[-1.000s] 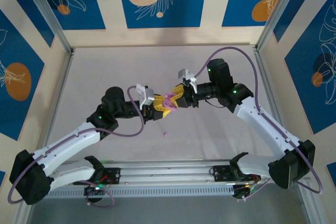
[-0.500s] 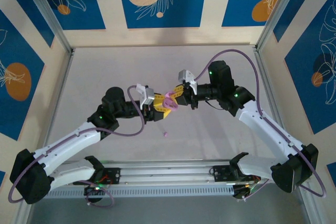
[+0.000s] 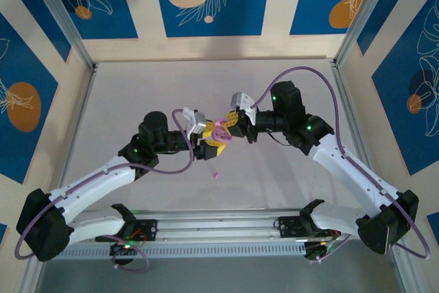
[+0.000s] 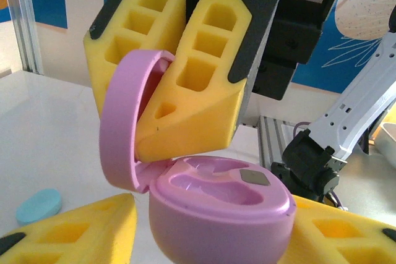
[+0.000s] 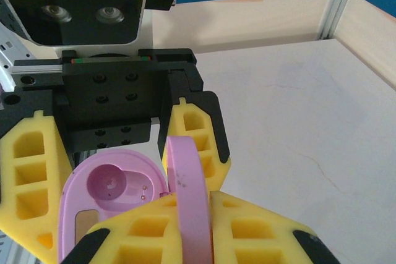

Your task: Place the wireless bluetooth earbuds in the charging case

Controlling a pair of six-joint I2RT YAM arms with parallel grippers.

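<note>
Pink charging case (image 4: pixel 218 209) in left jaws, right jaws pinching lid (image 4: pixel 119 125)

The case (image 3: pixel 220 132) is hanging over the middle of the table (image 3: pixel 137 94), its base sitting between the fingers of the left gripper (image 3: pixel 211 143), which is reaching in from the left. The right gripper (image 3: pixel 230 123), opposite, is pinching the upright lid (image 4: pixel 120 122). An earbud (image 3: pixel 215 176) is lying on the table, apart from the case on its near side.

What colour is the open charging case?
The charging case is pink, clearest in the left wrist view.
</note>
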